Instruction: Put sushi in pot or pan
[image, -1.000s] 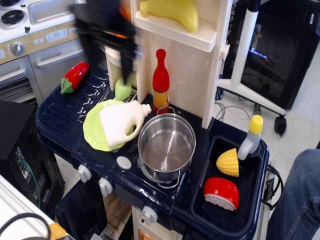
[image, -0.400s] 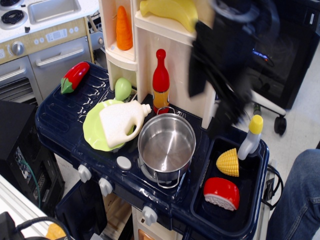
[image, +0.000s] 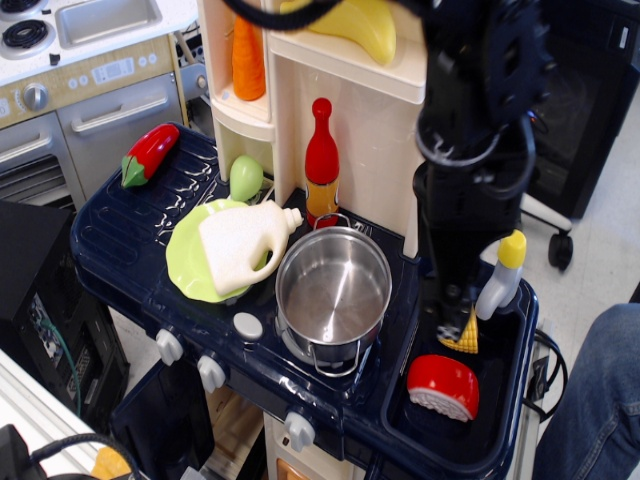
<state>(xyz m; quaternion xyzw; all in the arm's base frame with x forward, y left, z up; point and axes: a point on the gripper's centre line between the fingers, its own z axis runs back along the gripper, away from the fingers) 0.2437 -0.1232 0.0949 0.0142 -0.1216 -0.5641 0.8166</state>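
Nearest to you, at the front of the dark sink basin on the right of the toy kitchen, lies the sushi, red dome up and white ribbed base turned toward the basin's front edge, with nothing touching it. Just behind it your gripper hangs low over the basin, fingertips down near the yellow corn cob, most of which is hidden by the arm; the sushi sits in front of the fingers and a little to their left in this view, so judging from here the coming move is a short pull toward the front edge before you descend. The sushi's long axis runs roughly across the basin, left to right (a grasp across its short width looks the safer bet). You cannot tell from this view whether the jaws are parted or closed; the black fingers blur into the arm. Left of the basin, on the stovetop, stands the steel pot, empty and upright. Farther back are the lime-green plate carrying a white jug, and the red bottle.
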